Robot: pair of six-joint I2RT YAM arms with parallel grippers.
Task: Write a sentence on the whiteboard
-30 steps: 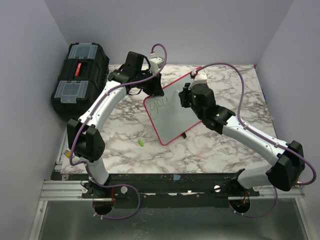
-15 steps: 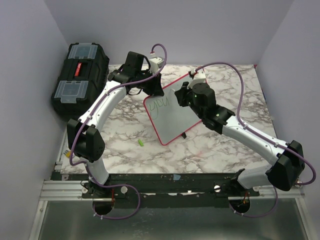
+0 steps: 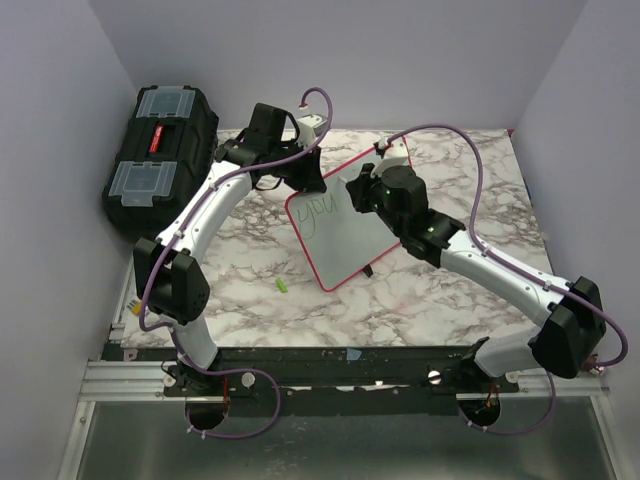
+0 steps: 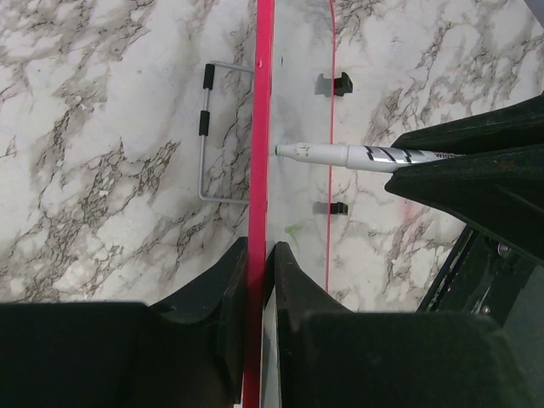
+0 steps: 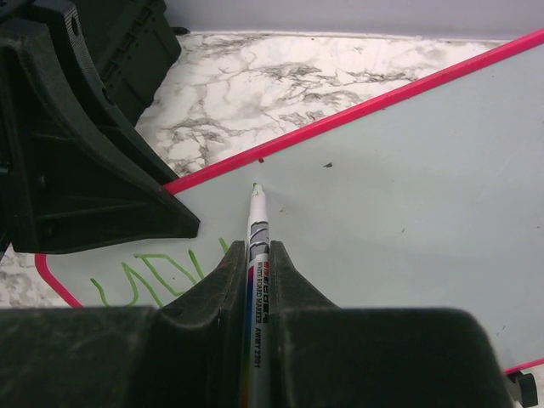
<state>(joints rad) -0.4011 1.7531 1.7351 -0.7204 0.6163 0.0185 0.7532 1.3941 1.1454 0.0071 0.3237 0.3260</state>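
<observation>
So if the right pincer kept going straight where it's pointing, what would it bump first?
Most likely the whiteboard: the marker in the right pincer aims its tip at the white surface, close to the red frame. Whether the tip already touches is unclear.

Light is soft and even, falling from above. In the top view the marbled bench [image 3: 430,300] is bright, with only faint, soft-edged shadows. In the left wrist view the bench beyond the left gripper [image 4: 257,248] is sharp, while its black fingers [image 4: 212,297] are dark, short on detail and slightly blurred. In the right wrist view the whiteboard [image 5: 408,187] ahead of the right gripper [image 5: 257,248] looks dull grey-blue, without glare. The print on the marker [image 5: 257,223] is legible, and the near fingers [image 5: 204,297] are soft.
</observation>
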